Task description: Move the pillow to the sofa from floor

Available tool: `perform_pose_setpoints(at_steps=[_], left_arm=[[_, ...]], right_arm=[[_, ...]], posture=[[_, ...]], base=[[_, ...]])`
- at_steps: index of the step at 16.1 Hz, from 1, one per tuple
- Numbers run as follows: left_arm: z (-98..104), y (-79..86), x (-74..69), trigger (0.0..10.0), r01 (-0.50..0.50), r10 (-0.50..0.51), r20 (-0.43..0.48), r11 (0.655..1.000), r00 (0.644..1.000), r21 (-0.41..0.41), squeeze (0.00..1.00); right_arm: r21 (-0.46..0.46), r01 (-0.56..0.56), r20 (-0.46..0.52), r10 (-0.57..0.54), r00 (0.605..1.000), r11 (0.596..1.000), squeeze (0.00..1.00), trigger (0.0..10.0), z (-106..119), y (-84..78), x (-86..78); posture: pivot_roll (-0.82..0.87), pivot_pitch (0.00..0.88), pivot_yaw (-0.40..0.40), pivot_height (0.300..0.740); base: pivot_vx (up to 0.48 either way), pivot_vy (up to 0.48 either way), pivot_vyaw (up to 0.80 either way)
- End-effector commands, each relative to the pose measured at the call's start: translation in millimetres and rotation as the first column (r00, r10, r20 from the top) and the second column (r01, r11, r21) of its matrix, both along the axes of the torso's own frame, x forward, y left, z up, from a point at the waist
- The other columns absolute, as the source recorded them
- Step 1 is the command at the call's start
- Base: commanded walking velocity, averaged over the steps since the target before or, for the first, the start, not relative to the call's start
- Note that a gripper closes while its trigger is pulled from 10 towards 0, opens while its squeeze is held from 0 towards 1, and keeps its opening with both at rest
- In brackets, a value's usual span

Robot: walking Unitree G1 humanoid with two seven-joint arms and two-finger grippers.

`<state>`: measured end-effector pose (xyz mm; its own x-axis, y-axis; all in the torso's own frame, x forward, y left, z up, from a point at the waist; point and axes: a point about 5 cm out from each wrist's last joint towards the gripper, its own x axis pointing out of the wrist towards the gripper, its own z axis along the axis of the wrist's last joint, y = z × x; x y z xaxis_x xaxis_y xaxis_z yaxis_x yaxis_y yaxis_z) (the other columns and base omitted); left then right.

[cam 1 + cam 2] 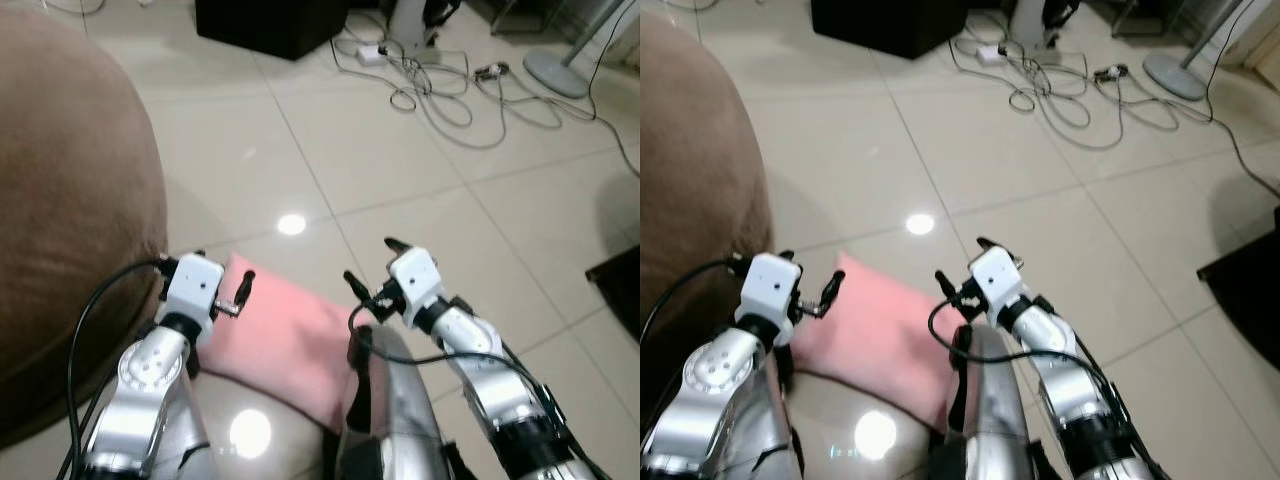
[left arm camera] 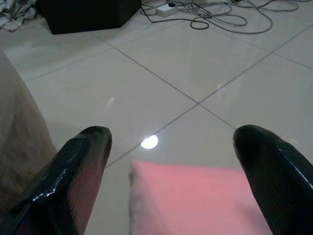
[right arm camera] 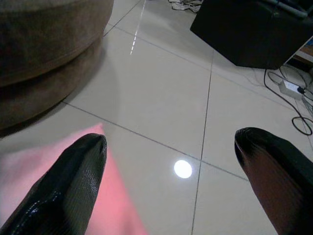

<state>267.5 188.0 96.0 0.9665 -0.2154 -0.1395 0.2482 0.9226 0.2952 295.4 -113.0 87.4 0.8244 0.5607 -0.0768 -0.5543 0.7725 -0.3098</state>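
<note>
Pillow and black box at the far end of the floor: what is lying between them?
Bare tiles lie between the pillow and the black box, with one lamp glare, in the left eye view.

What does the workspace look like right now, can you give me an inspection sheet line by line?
Surface: glossy beige tiled floor, lamp glare spots.
Job's things: pink pillow lying flat on the floor beside the brown sofa.
Clutter: black box at the far end.
Grippers: left tool open, above the pillow's edge; right tool open, over the pillow's corner and bare tile. Neither holds anything.
Cables: loose tangle with a white power strip.
Surroundings: round fan base; dark object at the right edge.
</note>
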Motion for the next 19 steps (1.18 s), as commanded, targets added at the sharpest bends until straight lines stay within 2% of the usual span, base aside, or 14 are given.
perform_pose_setpoints(at_steps=[1, 6, 11, 19], left_arm=[[-4.8, -5.3, -1.2, 10.0, 0.016, -0.016, -0.02, 1.0, 1.0, 0.003, 0.0], [-7.9, -10.1, -3.6, 10.0, 0.033, -0.033, -0.032, 0.999, 0.999, 0.002, 0.0], [-3.7, -6.3, -0.4, 10.0, 0.031, -0.03, -0.018, 0.999, 0.999, 0.017, 0.0], [-5.0, -9.7, -2.0, 10.0, 0.009, -0.009, -0.014, 1.0, 1.0, -0.017, 0.0]], right_arm=[[-0.017, 0.026, -0.024, -0.027, 0.999, 1.0, 0.0, 10.0, -5.3, -8.6, -0.3], [-0.03, 0.027, -0.045, -0.029, 0.999, 0.999, 0.0, 10.0, -10.5, -10.2, -2.5], [-0.034, 0.027, -0.054, -0.029, 0.998, 0.999, 0.0, 10.0, -13.3, -7.6, 0.0], [-0.061, -0.002, -0.048, -0.001, 0.999, 0.998, 0.0, 10.0, -12.9, -6.7, 4.3]], posture=[[0.14, 0.211, -0.256, 0.555], [0.13, 0.215, -0.257, 0.609], [0.15, 0.199, -0.251, 0.655], [0.16, 0.201, -0.279, 0.73]], base=[[0.0, 0.0, 0.0], [0.0, 0.0, 0.0], [0.0, 0.0, 0.0], [0.0, 0.0, 0.0]])
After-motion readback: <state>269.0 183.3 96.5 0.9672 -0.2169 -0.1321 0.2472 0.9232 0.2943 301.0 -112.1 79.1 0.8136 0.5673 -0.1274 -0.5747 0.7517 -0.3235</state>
